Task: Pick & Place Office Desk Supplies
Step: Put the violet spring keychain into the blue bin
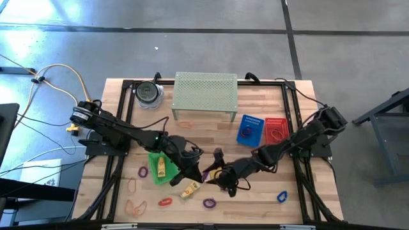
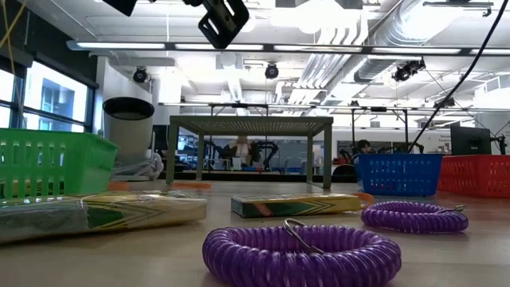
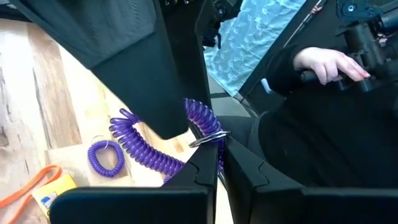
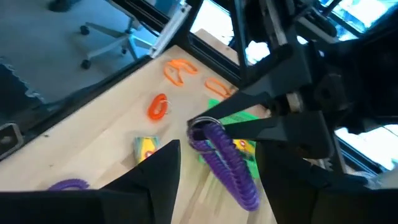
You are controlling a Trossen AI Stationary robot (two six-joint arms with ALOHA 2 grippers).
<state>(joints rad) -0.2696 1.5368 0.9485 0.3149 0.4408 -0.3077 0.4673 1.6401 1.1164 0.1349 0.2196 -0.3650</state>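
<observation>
Purple coil loop (image 4: pixel 225 163) held stretched above the table's front middle, between the two grippers.

From the left: the green basket (image 1: pixel 158 165) holds a yellow packet (image 1: pixel 161 167); the left gripper (image 1: pixel 193 171) is clamped shut on one end of the coil, at its metal ring; the right gripper (image 1: pixel 216 176) has its fingers spread wide around the other end. Farther right, the blue basket (image 1: pixel 250 130) and red basket (image 1: pixel 275 130) each hold loops.

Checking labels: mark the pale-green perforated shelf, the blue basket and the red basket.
pale-green perforated shelf (image 1: pixel 206 91): high view, middle of its top.
blue basket (image 1: pixel 250 128): high view, its floor.
red basket (image 1: pixel 275 130): high view, its floor.
</observation>
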